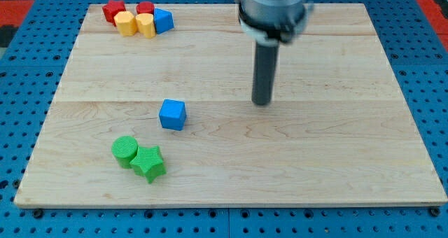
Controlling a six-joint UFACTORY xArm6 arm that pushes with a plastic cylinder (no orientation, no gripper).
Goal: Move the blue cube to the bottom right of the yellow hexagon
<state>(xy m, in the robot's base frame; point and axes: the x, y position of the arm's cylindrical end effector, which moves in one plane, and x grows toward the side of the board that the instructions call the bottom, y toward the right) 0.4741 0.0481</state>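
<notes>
Pale wooden tabletop (pixel 336 161), visible grain, laid in long planks, sits on a blue perforated base (pixel 427 70).

Blue cube (pixel 172 115), matte and sharp-edged, stands alone left of centre, well apart from every other block.

Top-left cluster, blocks packed touching: a red block (pixel 113 10), star-like in outline; a second red block (pixel 145 8), shape unclear; a yellow hexagon (pixel 126 22), faceted sides; a second yellow block (pixel 145 24), rounded, shape hard to fix; a blue block (pixel 163 19) with a pointed face at the cluster's right end, exact shape unclear.

Lower left: a green cylinder (pixel 124 150) with a flat round top, touching a green star (pixel 149 162) just to its right and lower.

The arm carries no fingers, so nothing opens, closes or holds. It ends in a smooth dark cylindrical rod under a grey metal collar. My tip (pixel 262 102) rests at the tabletop near the centre, well to the right of the blue cube and slightly higher in the view, touching no block.

No containers in view.
</notes>
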